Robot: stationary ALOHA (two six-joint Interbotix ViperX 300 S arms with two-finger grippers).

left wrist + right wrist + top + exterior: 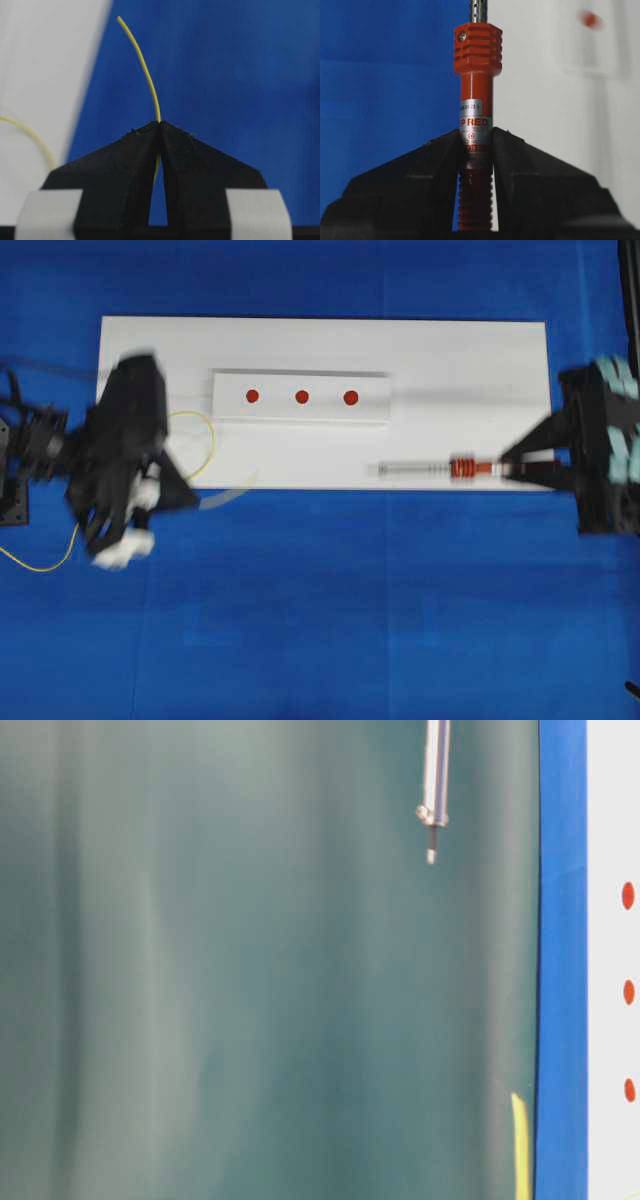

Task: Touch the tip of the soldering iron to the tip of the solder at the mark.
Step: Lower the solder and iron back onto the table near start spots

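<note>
My left gripper (188, 502) (160, 122) is shut on the solder (145, 65), a thin yellow wire whose free end sticks out past the fingertips over the blue cloth. More of the solder (205, 435) loops on the white board behind the gripper. My right gripper (512, 468) (476, 132) is shut on the soldering iron (440, 469) (477, 55), gripping its silver band below the red ribbed collar. The iron's shaft points left along the board's front edge. The iron's metal tip (433, 815) shows in the table-level view. Three red marks (301, 396) sit on a raised white block.
The white board (470, 360) lies on a blue cloth (350, 610). The raised white block (375, 410) with the marks stands on the board left of centre. A tail of solder (40, 562) trails over the cloth at the far left.
</note>
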